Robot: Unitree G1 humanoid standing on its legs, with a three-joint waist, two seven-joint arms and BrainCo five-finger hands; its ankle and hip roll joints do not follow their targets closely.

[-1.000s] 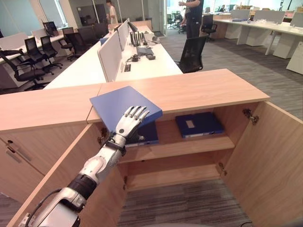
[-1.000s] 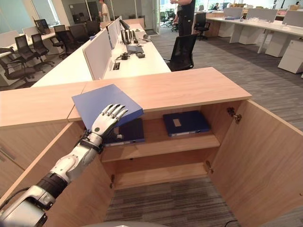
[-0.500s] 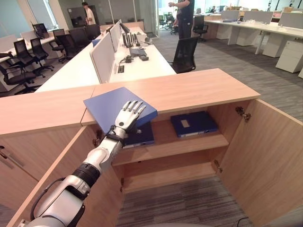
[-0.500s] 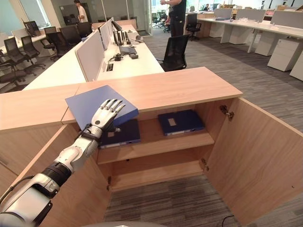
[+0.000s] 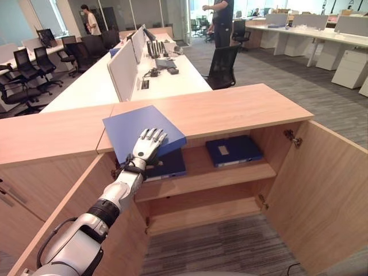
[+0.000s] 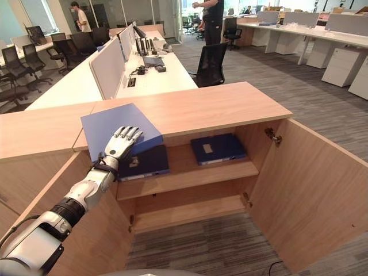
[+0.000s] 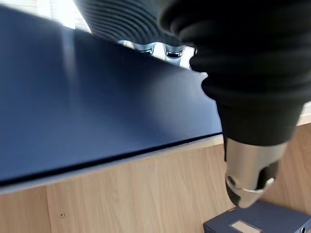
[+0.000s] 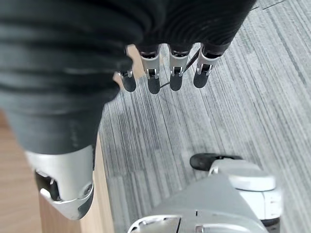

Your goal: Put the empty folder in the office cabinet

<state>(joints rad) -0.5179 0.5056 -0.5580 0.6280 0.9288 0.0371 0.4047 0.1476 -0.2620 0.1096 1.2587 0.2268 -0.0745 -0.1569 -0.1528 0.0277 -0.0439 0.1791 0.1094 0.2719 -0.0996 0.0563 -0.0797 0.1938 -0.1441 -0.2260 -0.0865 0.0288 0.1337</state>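
A blue folder lies on the wooden cabinet top, its near corner jutting over the front edge above the open compartment. My left hand reaches up to that corner. The fingers lie flat on the cover. In the left wrist view the thumb hangs down past the folder's edge, so nothing is pinched between them. Two dark blue folders lie on the upper shelf, one under my hand, one further right. My right hand hangs over the carpet with relaxed fingers, holding nothing.
Both cabinet doors stand open: the right door swings out towards me, the left door runs under my left arm. The lower shelf is bare. Behind the cabinet are white desks, a black chair and a standing person.
The view has shifted a little. My left hand still rests on the folder's near corner and has slid slightly to the left along it.
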